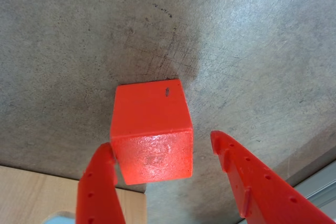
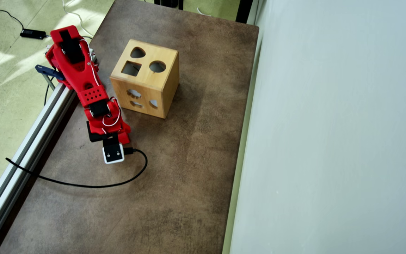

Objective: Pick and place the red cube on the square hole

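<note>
In the wrist view the red cube (image 1: 152, 132) sits on the grey-brown table between my red fingers. My gripper (image 1: 161, 141) is open around it: the left fingertip (image 1: 106, 153) is at the cube's lower left edge, and the right fingertip (image 1: 218, 140) stands clear of its right face. In the overhead view the cube and the jaws are hidden under the red arm (image 2: 93, 95) and its white wrist camera (image 2: 113, 152). The wooden shape box (image 2: 164, 84) stands just beyond the arm, with the square hole (image 2: 131, 68) in its top face.
A corner of the wooden box (image 1: 31, 192) shows at the wrist view's bottom left. The box top also has a round hole (image 2: 157, 66) and a rounded hole (image 2: 137, 53). A black cable (image 2: 93, 185) loops on the table. An aluminium rail (image 2: 23, 148) runs along the left edge.
</note>
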You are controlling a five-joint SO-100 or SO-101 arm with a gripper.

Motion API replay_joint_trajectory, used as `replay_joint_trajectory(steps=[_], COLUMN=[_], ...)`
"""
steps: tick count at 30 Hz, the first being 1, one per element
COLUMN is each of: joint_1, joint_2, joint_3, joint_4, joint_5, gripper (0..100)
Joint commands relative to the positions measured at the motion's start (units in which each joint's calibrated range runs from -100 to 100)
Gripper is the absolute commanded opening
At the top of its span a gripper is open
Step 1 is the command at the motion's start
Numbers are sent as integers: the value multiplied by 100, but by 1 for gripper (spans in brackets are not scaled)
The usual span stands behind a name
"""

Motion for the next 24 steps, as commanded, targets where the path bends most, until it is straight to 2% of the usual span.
replay_joint_trajectory(steps=[1,9,17,24], joint_1=[-60,-52,29,37], joint_2=[-338,-143,-313,-1298], joint_3=[-169,-187,-142,-142], joint_4=[-52,-52,68,454], joint_5=[-15,-15,-15,-190], gripper=[20,2,1,1])
